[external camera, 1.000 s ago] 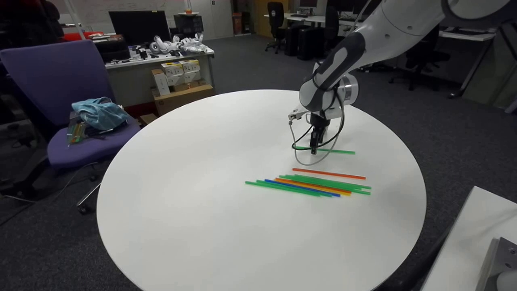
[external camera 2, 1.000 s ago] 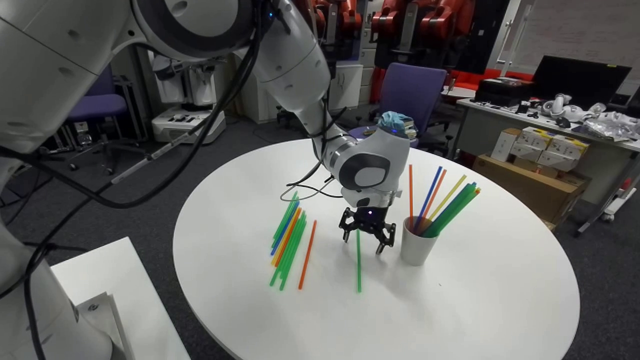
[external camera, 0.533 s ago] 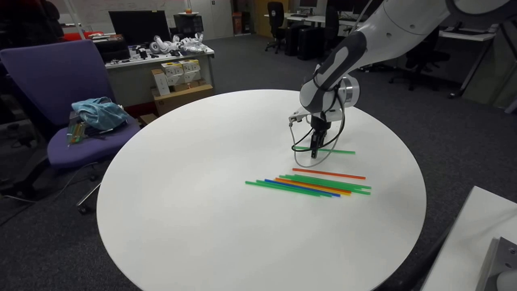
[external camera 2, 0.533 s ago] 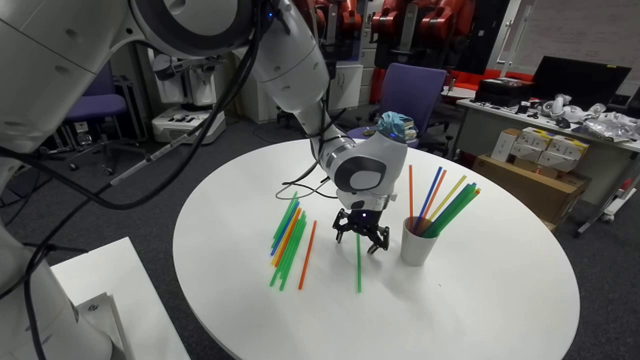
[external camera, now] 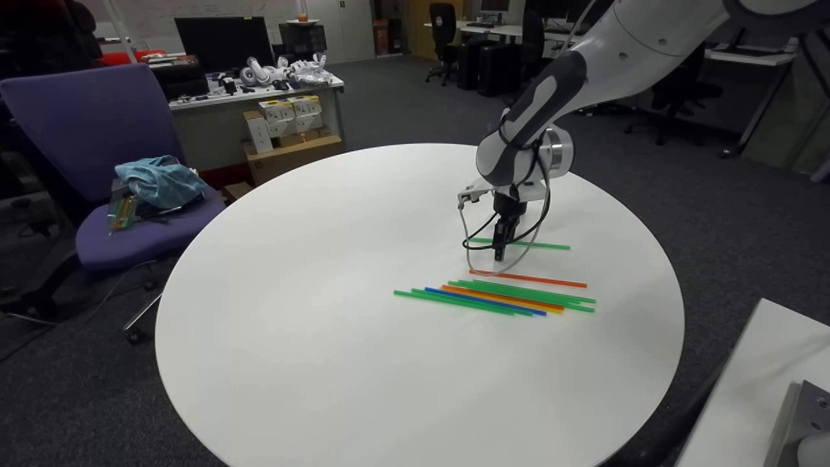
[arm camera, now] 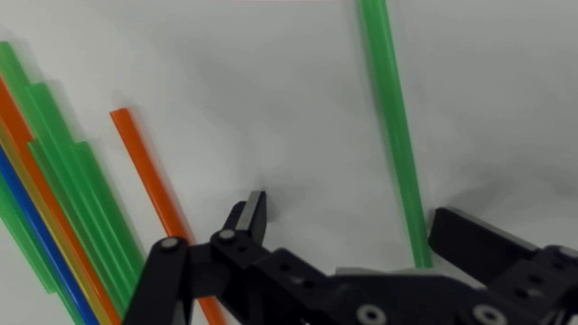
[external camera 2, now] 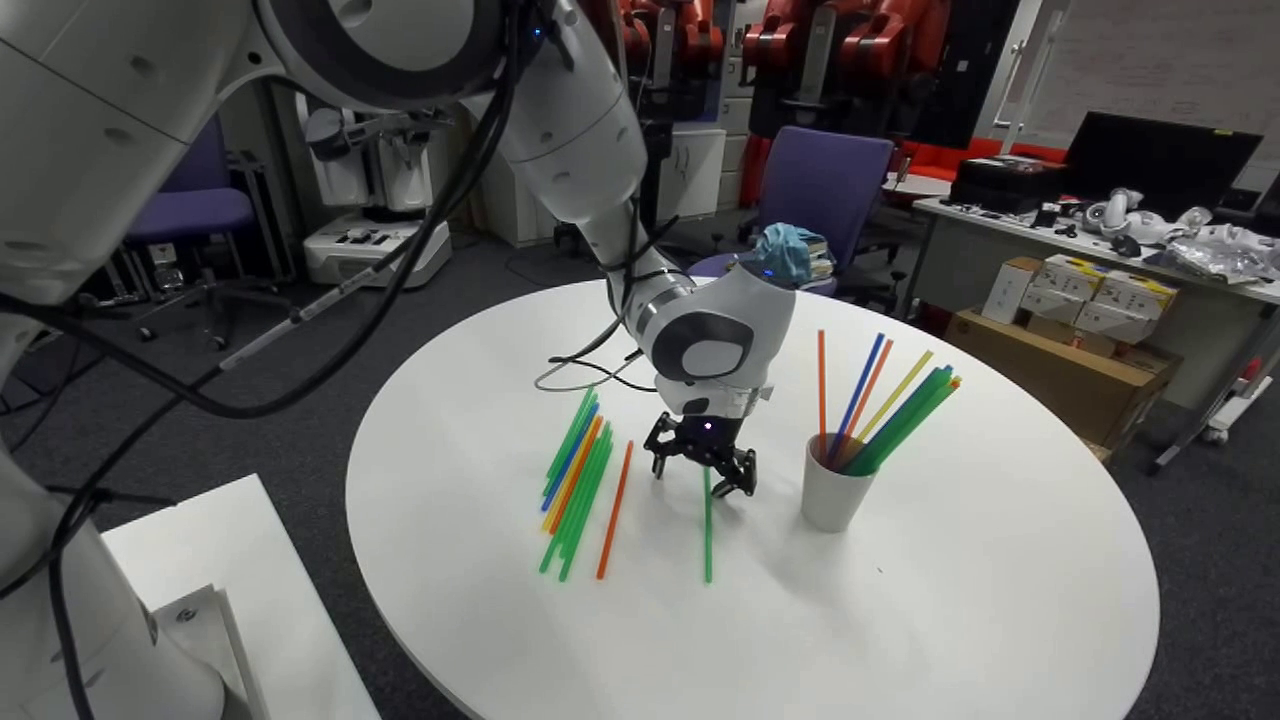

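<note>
Gripper [arm camera: 347,216] stood spread wide in the wrist view, pinching nothing. A green straw [arm camera: 399,135] ran through the gap between its fingers, close up against one of them; whether they touched could not be told. Past the opposite finger lay an orange straw [arm camera: 146,167], partly behind the gripper, and farther out a row of straws [arm camera: 81,194] in green, blue, yellow and orange.

In an exterior view, the green straw lay flat beneath the gripper, one end sticking out past it. On the side of the finger nearest that straw, near but apart from it, a white cup [external camera 2: 832,505] stood upright with a bunch of mixed straws [external camera 2: 900,425] leaning in it.

In an exterior view, the gripper showed side-on, low over the table [external camera: 311,363], the arm [external camera: 622,61] sloping above it; the cup did not show.

As far as could be judged, things stood partway along: many straws were in the cup, while the green straw, the orange one and the row beside it lay loose, none of them yet gripped.
</note>
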